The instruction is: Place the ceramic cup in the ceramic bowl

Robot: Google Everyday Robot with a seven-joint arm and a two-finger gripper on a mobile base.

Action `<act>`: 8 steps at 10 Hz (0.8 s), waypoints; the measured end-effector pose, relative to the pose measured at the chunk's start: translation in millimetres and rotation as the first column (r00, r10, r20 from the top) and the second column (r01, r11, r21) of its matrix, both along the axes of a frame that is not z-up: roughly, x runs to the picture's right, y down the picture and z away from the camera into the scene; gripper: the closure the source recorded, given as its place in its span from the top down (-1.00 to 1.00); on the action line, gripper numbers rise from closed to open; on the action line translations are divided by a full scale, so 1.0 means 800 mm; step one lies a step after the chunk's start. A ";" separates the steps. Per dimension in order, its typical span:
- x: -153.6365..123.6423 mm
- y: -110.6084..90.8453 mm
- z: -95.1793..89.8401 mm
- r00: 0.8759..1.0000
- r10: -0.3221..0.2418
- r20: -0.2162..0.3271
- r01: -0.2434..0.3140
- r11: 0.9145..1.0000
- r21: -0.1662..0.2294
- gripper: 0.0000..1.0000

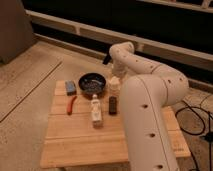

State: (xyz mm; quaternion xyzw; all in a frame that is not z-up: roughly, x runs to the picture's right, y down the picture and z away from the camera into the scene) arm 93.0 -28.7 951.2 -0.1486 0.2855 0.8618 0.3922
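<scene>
The ceramic bowl (pixel 91 83), dark and glossy, sits at the back of the wooden table (pixel 100 137). The ceramic cup (pixel 115 85), small and cream-white, is just to the right of the bowl, at about the height of its rim. My gripper (pixel 116 76) comes down from the white arm directly onto the cup and leaves most of the cup's top in view. I cannot tell whether the cup rests on the table or is held just above it.
A blue block (pixel 70 88) lies left of the bowl, with a red tool (pixel 71 104) in front of it. A slim white bottle (pixel 95 110) and a small black block (pixel 113 104) stand in front of the bowl. My arm's large white links (pixel 150 115) cover the table's right side.
</scene>
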 end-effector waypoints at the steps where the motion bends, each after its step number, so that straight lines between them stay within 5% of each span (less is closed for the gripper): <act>1: 0.003 0.003 0.005 1.000 -0.006 -0.002 0.006 1.000 -0.011 0.00; 5: -0.006 -0.024 0.008 0.999 -0.031 0.021 0.030 0.999 0.031 -0.91; 7: -0.028 -0.063 -0.011 0.996 -0.057 0.067 0.049 0.992 0.115 -1.00; 8: -0.043 -0.092 -0.032 0.992 -0.085 0.090 0.067 0.981 0.181 -1.00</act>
